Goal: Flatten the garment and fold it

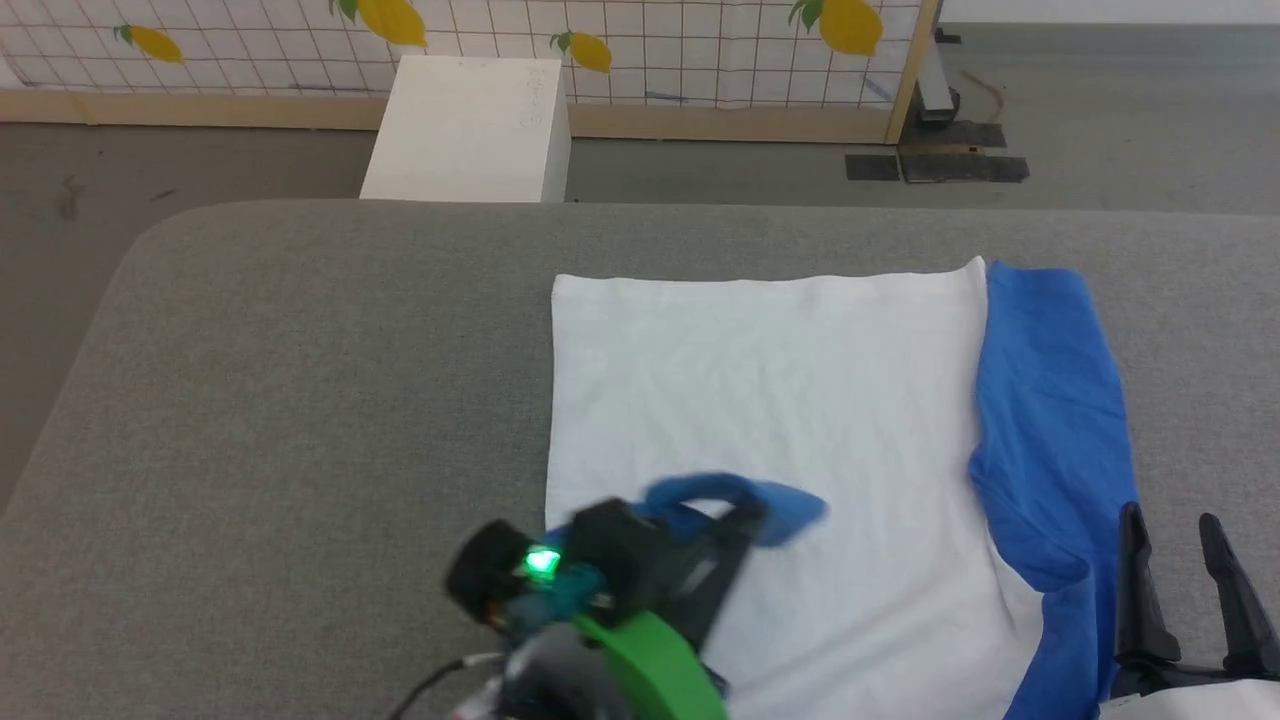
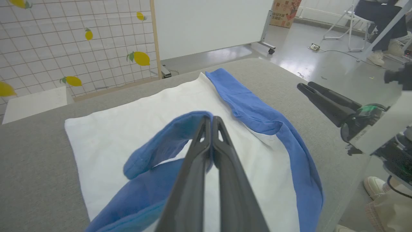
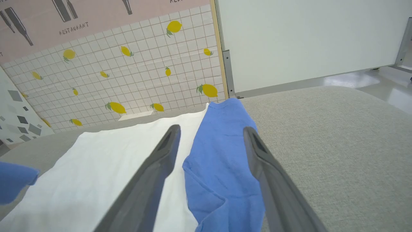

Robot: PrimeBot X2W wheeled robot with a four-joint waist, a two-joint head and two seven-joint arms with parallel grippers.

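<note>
My L claw (image 2: pixel 211 120) is pressed shut, pinching a blue sleeve (image 2: pixel 161 145) over the white middle of the garment (image 1: pixel 770 380). The garment lies flat on the grey counter (image 1: pixel 300 400), right in front of me. My R claw (image 1: pixel 1170 518) is spread wide w/ nothing in it. The other blue sleeve (image 1: pixel 1050 400) lies just under it, long way pointing away from me, along the shirt's R edge. I think the R arm is nearer for that one.

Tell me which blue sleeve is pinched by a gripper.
The left sleeve, pinched in the shut left gripper over the white body; the right sleeve lies unheld.
</note>
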